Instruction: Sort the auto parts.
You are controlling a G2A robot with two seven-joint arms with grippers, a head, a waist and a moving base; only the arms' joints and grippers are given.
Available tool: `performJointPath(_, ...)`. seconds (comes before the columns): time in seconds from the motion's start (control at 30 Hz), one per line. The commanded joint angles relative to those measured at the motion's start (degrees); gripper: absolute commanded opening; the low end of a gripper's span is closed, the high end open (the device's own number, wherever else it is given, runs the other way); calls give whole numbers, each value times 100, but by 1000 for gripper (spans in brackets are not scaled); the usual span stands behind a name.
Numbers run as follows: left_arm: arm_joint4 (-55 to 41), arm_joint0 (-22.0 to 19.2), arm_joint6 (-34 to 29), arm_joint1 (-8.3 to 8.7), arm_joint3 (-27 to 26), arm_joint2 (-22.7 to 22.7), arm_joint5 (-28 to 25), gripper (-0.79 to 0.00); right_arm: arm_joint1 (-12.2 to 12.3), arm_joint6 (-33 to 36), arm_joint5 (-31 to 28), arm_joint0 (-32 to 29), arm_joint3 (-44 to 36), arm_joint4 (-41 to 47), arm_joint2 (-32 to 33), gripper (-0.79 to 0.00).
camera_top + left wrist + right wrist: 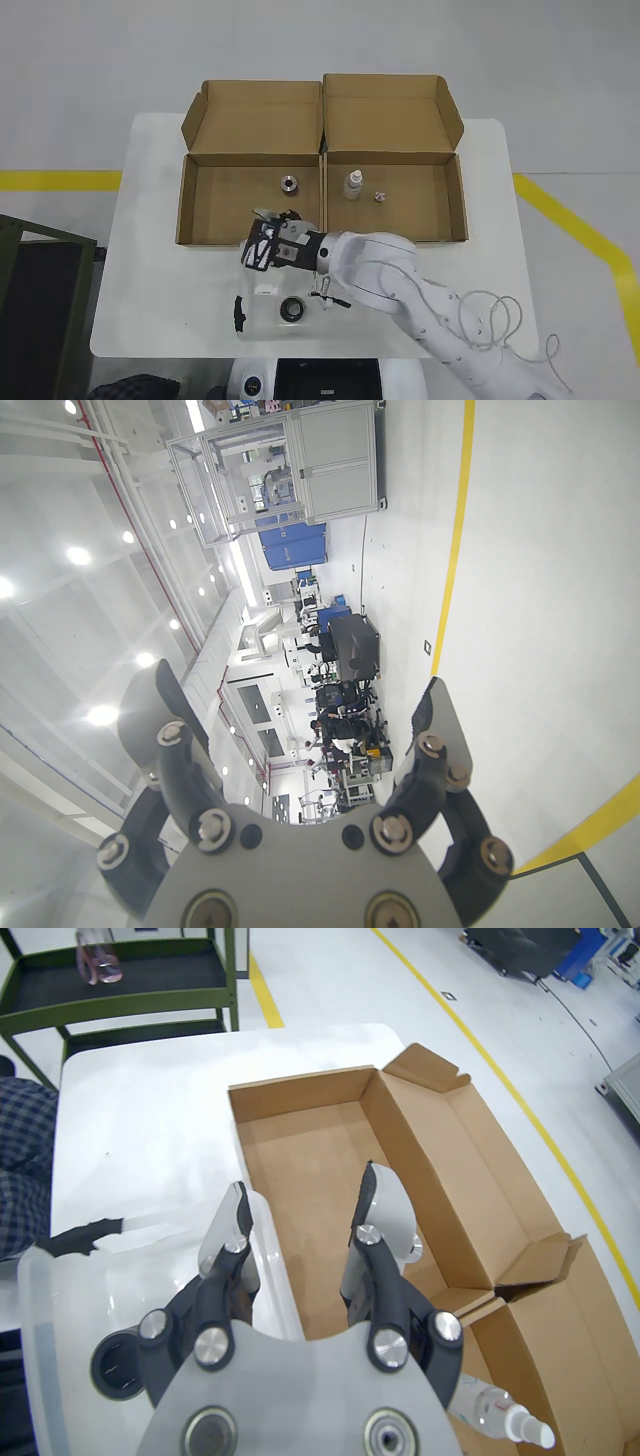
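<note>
On the top view my right arm [400, 290] reads as a chain of rounded, glossy white shells. A thin white cable [490, 318] loops loose beside its lower segment, and the wrist end carries a black frame. The right gripper [306, 1180] is built on a flat grey metal plate [300, 1403] with two recessed socket bolts. Black links pivot on round silver screw heads. Each finger has a pale grey outer shell and a black ribbed pad [361, 1193]. I find the left gripper [299, 674] identical in build: grey plate, black links, washer-backed screws, toothed black pads on grey fingers.
</note>
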Motion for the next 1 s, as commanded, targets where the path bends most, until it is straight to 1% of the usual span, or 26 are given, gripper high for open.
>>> performJointPath(0.0,0,0,0,0,0,0,0,0,63,-49,-159,-222,-122,-86,120,-397)
performJointPath(0.33,0,0,0,0,0,0,0,0,405,-274,-913,-1431,-731,-431,861,-379)
performJointPath(0.53,0,0,0,0,0,0,0,0,558,-432,-1176,-1998,-1030,-641,1217,-336)
performJointPath(0.57,0,0,0,0,0,0,0,0,576,-446,-1199,-2068,-1052,-674,1250,-317)
performJointPath(0.73,0,0,0,0,0,0,0,0,650,-497,-1339,-2321,-1109,-830,1331,-317)
performJointPath(0.97,0,0,0,0,0,0,0,0,705,-503,-1438,-2428,-999,-998,1268,-348)
